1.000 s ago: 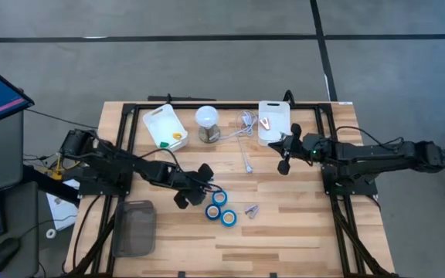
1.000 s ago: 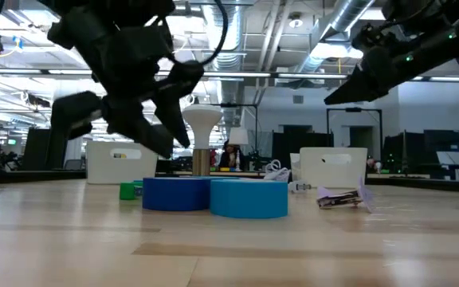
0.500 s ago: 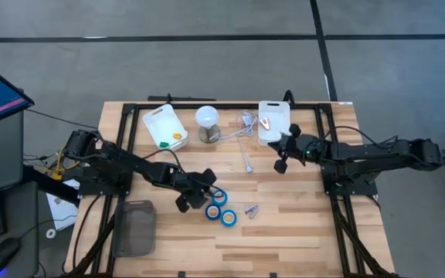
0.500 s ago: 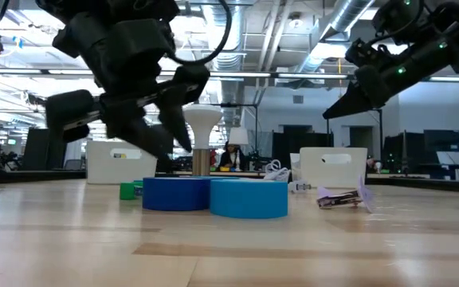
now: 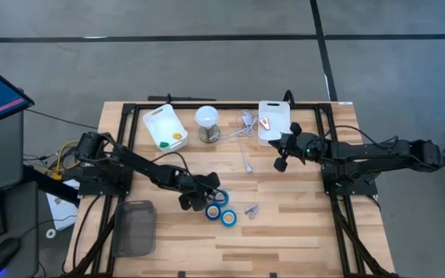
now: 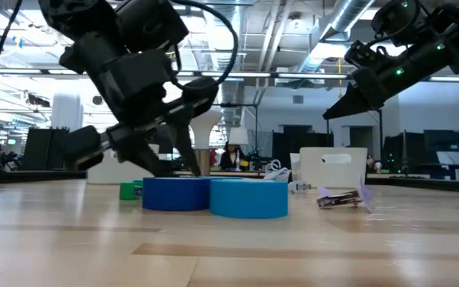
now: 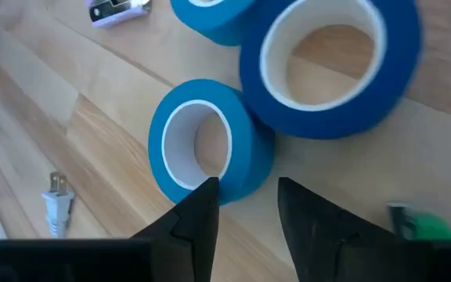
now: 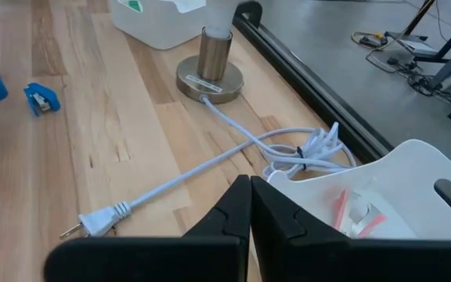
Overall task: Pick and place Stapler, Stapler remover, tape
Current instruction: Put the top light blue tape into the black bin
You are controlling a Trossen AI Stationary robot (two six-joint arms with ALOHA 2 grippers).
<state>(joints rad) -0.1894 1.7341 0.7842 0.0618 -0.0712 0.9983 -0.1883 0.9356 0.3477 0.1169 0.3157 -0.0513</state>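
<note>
Three blue tape rolls (image 5: pixel 221 208) lie flat and touching on the wooden table, with a small purple-silver stapler remover (image 5: pixel 251 210) just to their right. My left gripper (image 5: pixel 205 194) is open and slants down at the farthest roll (image 7: pixel 202 149). One finger is over that roll's pale hole and the other outside its wall. In the low view the left gripper (image 6: pixel 168 166) reaches the rolls' top edge (image 6: pixel 174 180). My right gripper (image 5: pixel 282 161) is shut and hovers high beside the white bin (image 5: pixel 273 123). No stapler is plainly visible. My left gripper straddles the near wall (image 7: pixel 245 168) of the farthest blue roll from above, slanting in from the table's left. One fingertip (image 7: pixel 207 192) is at the hole's rim and the other outside. I cannot tell whether either finger touches the roll, which lies flat on the table.
A white lamp (image 5: pixel 207 122) with a cord and plug (image 8: pixel 100 221) stands at the far side. Left of it is a white tray (image 5: pixel 164 127). The white bin holds a red-orange item (image 8: pixel 351 211). A dark lidded box (image 5: pixel 134 228) sits near the left edge. A small green piece (image 7: pixel 421 227) lies by the rolls.
My left gripper has moved down at the farthest tape roll, its fingers now around that roll's wall. The rolls have stayed in place.
</note>
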